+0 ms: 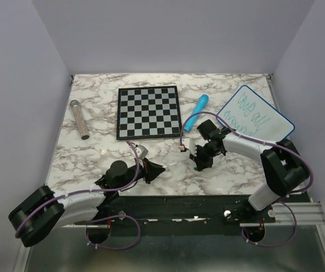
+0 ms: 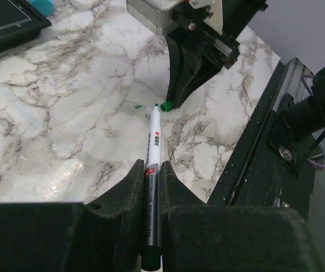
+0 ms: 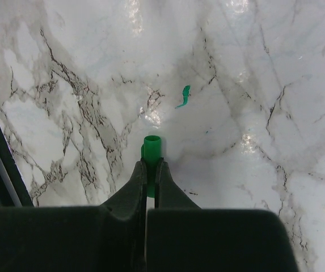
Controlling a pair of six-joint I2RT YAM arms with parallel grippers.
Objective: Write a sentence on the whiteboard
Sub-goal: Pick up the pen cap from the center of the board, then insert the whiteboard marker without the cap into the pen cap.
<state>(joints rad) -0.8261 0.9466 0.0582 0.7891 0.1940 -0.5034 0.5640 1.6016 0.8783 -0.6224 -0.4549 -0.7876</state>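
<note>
My left gripper (image 2: 151, 168) clamps the marker (image 2: 155, 136); right gripper (image 3: 150, 166) pinches its cap (image 3: 152, 145); I'd align both coaxially before pushing.

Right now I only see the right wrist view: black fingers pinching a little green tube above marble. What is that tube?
Observer: A pen cap; the left wrist view shows the left gripper clamping the uncapped marker, tip close beside it.
Operator: Has anything been written?
Observer: Yes, the top view shows green rows, the sentence, on the whiteboard.
Operator: Where is that board?
Observer: Far right, with the checkered board to its left.
</note>
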